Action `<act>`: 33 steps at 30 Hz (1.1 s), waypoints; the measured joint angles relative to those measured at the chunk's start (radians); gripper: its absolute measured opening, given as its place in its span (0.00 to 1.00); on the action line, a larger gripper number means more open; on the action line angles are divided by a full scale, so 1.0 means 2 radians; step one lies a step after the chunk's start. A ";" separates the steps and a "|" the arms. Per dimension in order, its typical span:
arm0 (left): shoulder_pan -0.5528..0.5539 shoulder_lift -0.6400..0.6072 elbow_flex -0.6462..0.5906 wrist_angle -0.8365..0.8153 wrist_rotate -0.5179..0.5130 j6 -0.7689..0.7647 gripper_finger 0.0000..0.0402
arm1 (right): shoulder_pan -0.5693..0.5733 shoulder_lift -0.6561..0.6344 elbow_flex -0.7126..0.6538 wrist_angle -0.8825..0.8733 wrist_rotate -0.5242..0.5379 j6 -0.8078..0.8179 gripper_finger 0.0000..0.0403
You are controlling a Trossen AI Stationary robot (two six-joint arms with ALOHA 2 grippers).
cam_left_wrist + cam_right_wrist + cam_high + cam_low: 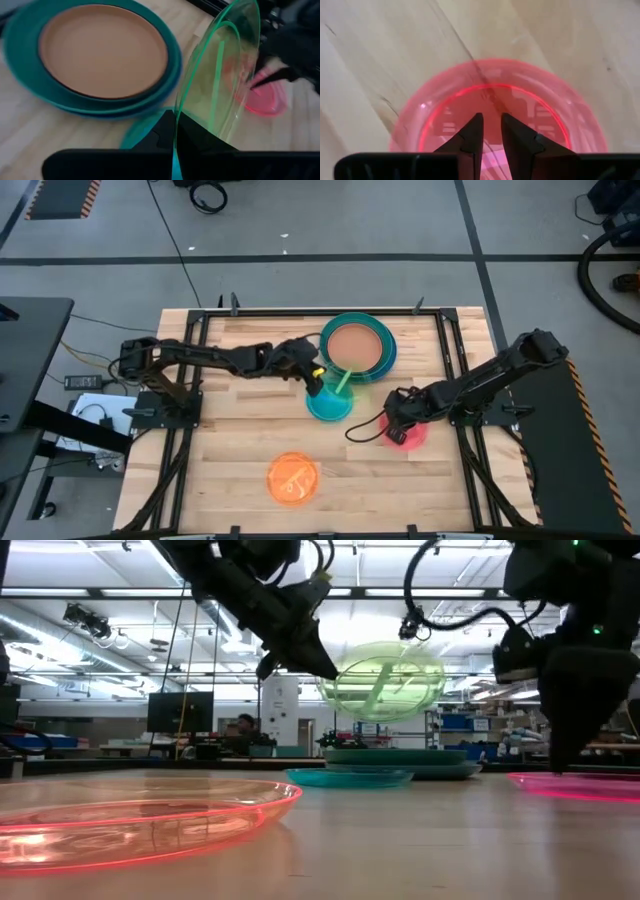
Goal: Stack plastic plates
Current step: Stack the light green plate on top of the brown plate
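Note:
My left gripper [318, 376] is shut on a clear green plate [390, 680], which stands nearly on edge in the air above the small cyan plate [330, 404] lying flat on the table. Just beyond, at the far side, a peach-tan plate [356, 343] tops a stack of larger teal and blue plates [388, 352]. My right gripper [491, 131] points down over the pink-red plate [520, 100], which lies flat at the right; its fingers are open by a narrow gap. An orange plate [293, 478] lies flat near the table's near edge. My left gripper pinches the green plate's rim [176, 131] between its two fingers, coming at a downward slant from the table's left. The plate is lifted clear and stands nearly upright beyond the fingertips [165, 131], above the cyan plate. My right gripper's fingertips [472, 131] are over the pink-red plate's inner floor; whether they touch it I cannot tell.
Black rails [440, 330] frame the wooden table top. A black cable [362, 428] loops beside my right gripper. The two arms stand close together near the table's middle. Bare wood [230, 420] lies between the left arm and the orange plate.

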 joint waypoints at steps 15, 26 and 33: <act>0.057 0.007 0.000 0.014 0.041 -0.018 0.03 | -0.015 -0.107 0.000 0.076 0.240 -0.051 0.19; 0.045 0.007 0.000 0.052 0.041 -0.005 0.03 | -0.108 -0.171 0.001 0.182 0.160 -0.140 0.21; 0.045 0.007 0.000 0.070 0.040 -0.004 0.03 | -0.146 -0.165 0.001 0.199 0.158 -0.159 0.21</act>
